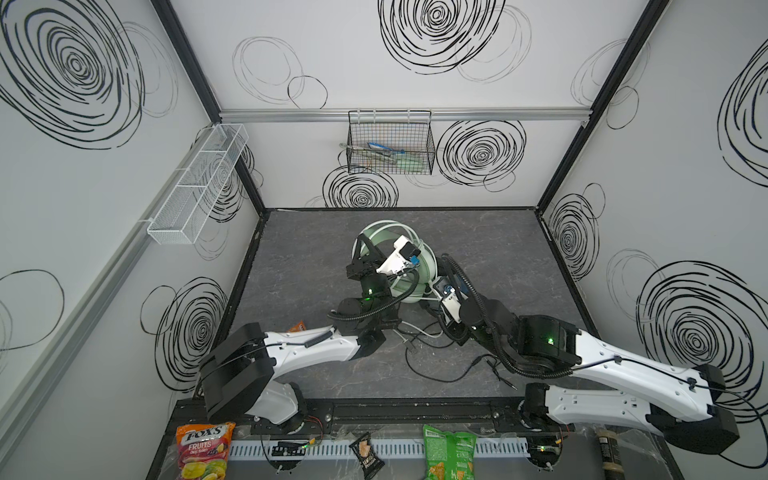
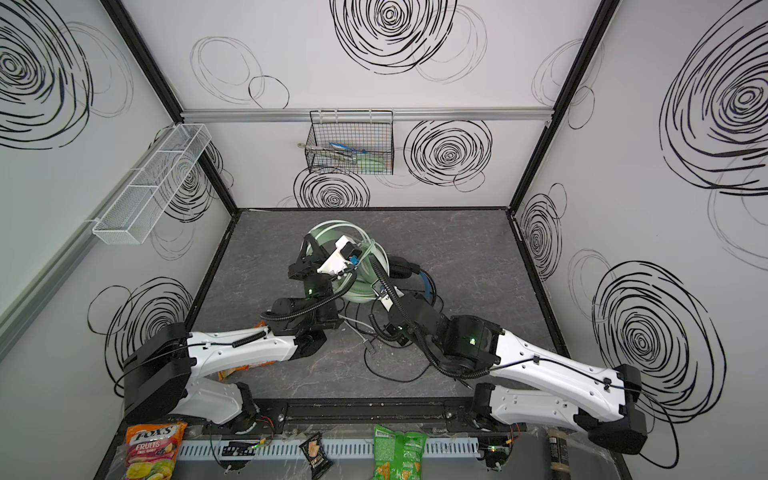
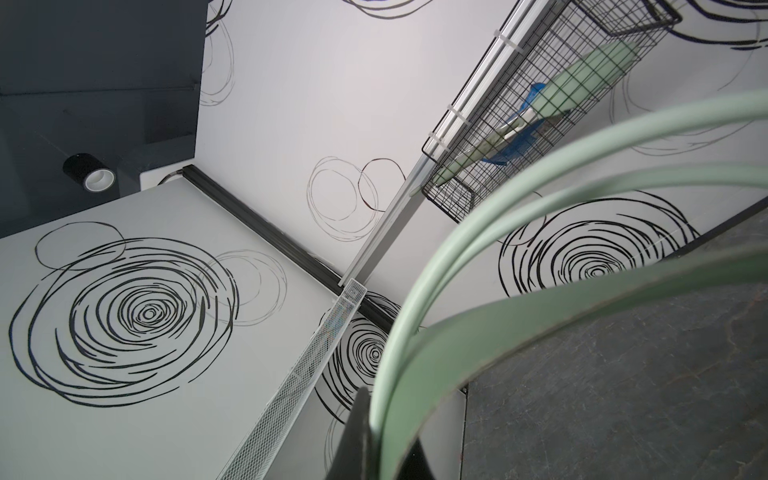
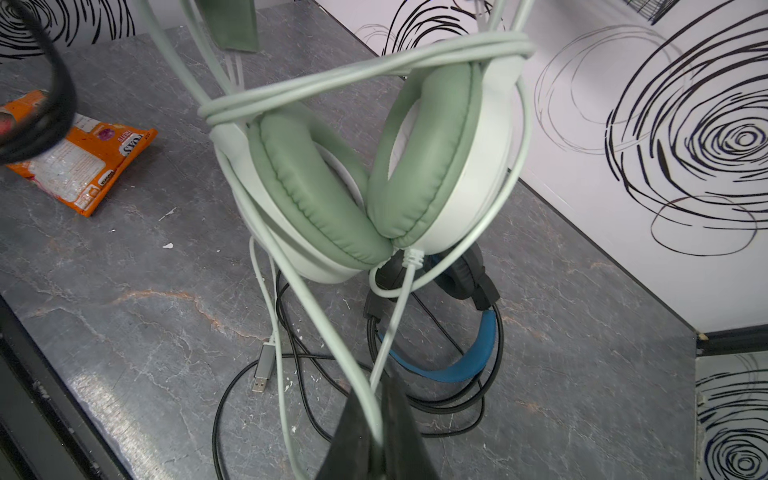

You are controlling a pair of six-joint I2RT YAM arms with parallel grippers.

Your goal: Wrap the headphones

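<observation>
The mint-green headphones (image 4: pixel 316 187) hang above the table with their ear pads pressed together. My left gripper (image 3: pixel 388 449) is shut on their headband (image 3: pixel 478 328); in a top view this gripper (image 1: pixel 365 247) points up and back. Their white cable (image 4: pixel 365 70) is wound round the ear cups. My right gripper (image 4: pixel 374 395) is shut on a strand of it. The cable's USB plug (image 4: pixel 262 370) lies on the table. The black headphones (image 4: pixel 457 270) with the blue-lined band (image 4: pixel 457 368) lie on the table below the green pair, also seen in a top view (image 2: pixel 424 282).
Loose black cable (image 1: pixel 436 374) loops over the table in front. An orange sweets packet (image 4: pixel 79 158) lies by the left arm. A black wire basket (image 1: pixel 390 145) hangs on the back wall and a white mesh shelf (image 1: pixel 199 187) on the left wall. Snack packets (image 1: pixel 449 455) line the front edge.
</observation>
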